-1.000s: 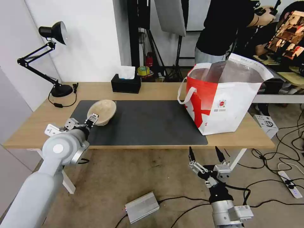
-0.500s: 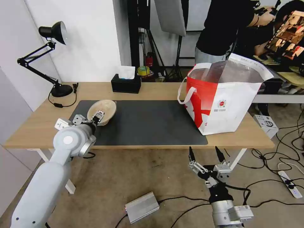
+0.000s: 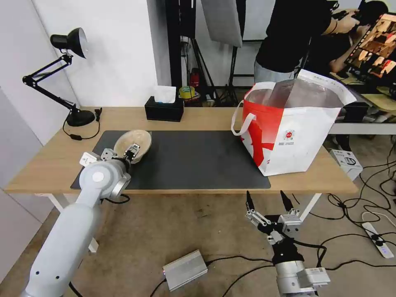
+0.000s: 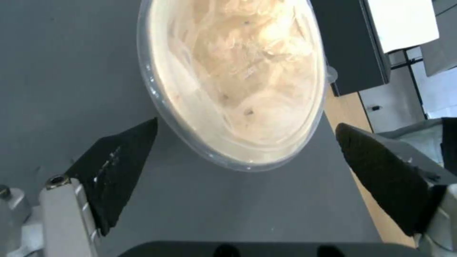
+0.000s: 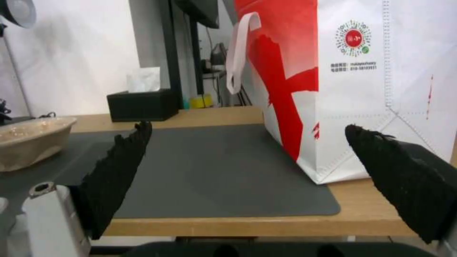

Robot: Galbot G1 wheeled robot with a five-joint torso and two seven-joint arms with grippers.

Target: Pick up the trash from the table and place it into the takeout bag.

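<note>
From the head view, the takeout bag (image 3: 295, 132) stands upright at the right end of the table (image 3: 198, 119), its mouth gaping and silver lining catching the light; what lies inside it cannot be seen from here. On the left part of the dark grey mat (image 3: 194, 159) sits the beige paper bowl (image 3: 133, 144), tipped a little toward the robot. The left gripper (image 3: 133, 150) reaches in over the table's front edge, arm bent at the elbow, its tip right at the bowl's near rim. The right gripper (image 3: 267, 200) is held in front of the table, higher than its top, fingers spread and pointing level toward the table. A black tissue box (image 3: 164, 108) and a desk lamp (image 3: 68, 74) stand along the far side.

In the left wrist view, the beige paper bowl (image 4: 233, 78) holds pale, smeary residue under a clear glossy rim. The left gripper (image 4: 242, 150) is spread wide, its black fingers (image 4: 124, 164) flanking the bowl's near edge without touching it.

In the right wrist view, the right gripper (image 5: 247, 150) stands apart and empty, facing the mat (image 5: 214, 171), with the takeout bag (image 5: 362, 78) just beyond and the bowl (image 5: 28, 141) far off to one side.
</note>
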